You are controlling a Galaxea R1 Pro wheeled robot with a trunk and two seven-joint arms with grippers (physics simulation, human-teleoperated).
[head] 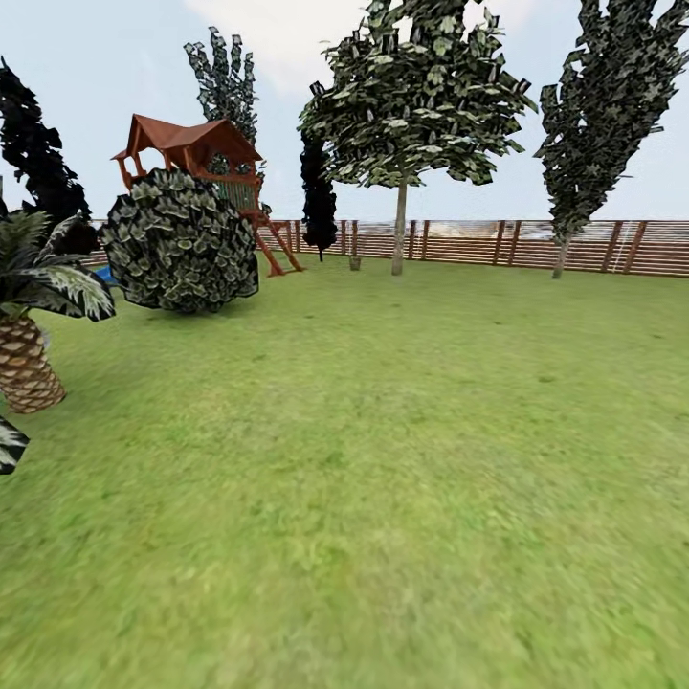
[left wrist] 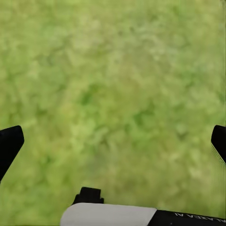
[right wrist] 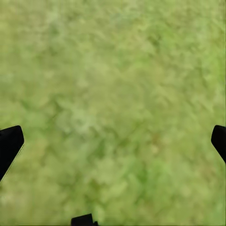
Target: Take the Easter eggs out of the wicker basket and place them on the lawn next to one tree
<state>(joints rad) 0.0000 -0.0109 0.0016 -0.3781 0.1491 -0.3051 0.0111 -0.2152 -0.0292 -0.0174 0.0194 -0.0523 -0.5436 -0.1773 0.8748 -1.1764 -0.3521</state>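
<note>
You're in transit on the lawn [head: 383,459], nothing of the job visibly done from here. Head view looks across open grass to the slat fence [head: 536,244]; play tower [head: 196,153] far left behind a round bush [head: 180,241], scaly palm [head: 27,359] at the left edge. There's a small dark object at the fence line [head: 355,261] just left of the pale-trunked tree [head: 400,225]; could be the wicker basket, too small to tell. I can't spot any of the eggs, so I'd judge all three are yet to be fetched, though I can't confirm it. A second pale trunk stands far right by the fence [head: 560,254]; either would serve as the drop spot, and the central one is closer to that dark object. Left gripper [left wrist: 113,141]: fingertips sit at opposite edges of the wrist view, spread wide, bare grass between them, holding nothing. Right gripper [right wrist: 113,141]: same, wide apart, empty, over grass. Remaining, as I read it: locate the basket, pull three eggs, carry them to one tree, set all three on the grass beside it. Suggest you check that dark object first.
</note>
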